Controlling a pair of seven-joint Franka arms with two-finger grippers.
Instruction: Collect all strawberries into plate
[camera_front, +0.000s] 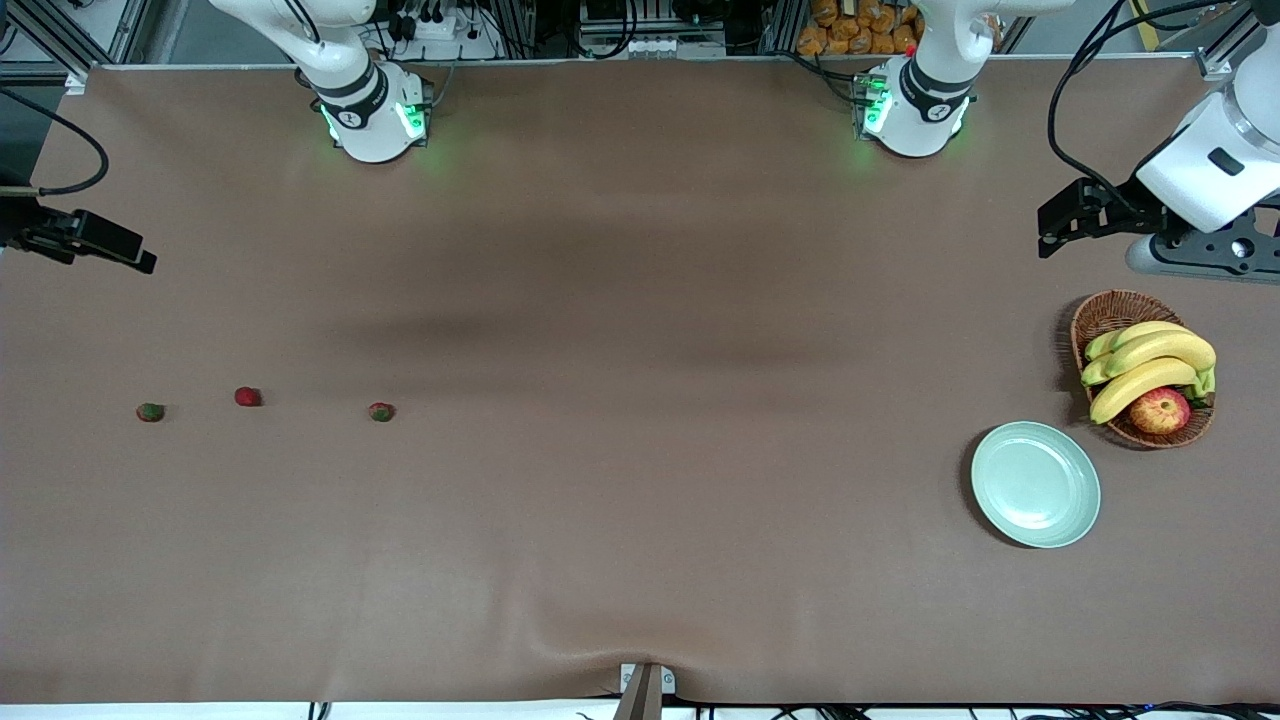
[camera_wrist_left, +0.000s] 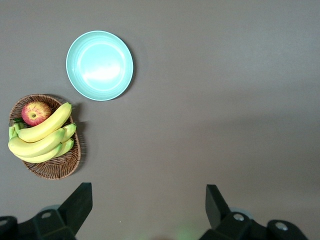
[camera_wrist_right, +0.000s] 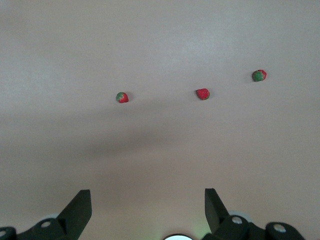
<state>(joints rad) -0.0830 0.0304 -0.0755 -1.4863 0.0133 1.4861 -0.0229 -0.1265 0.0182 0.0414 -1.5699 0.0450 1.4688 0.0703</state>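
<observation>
- Strawberries (camera_front: 248, 397) lie in a loose row on the worktop (camera_front: 620, 450) toward the right arm's end, all three well apart from the plate (camera_front: 1035, 484), which sits empty just beside the fruit basket (camera_front: 1120, 320) at the left arm's end.
- Each berry looks tiny, light and probably soft, so it likely wants a gentle pinch across its red body, not the leafy cap.
- Right gripper (camera_wrist_right: 147, 210) hangs above the berries, fingers spread and empty.
- Left gripper (camera_wrist_left: 148, 207) waits over the worktop near the basket, fingers likewise released.
</observation>
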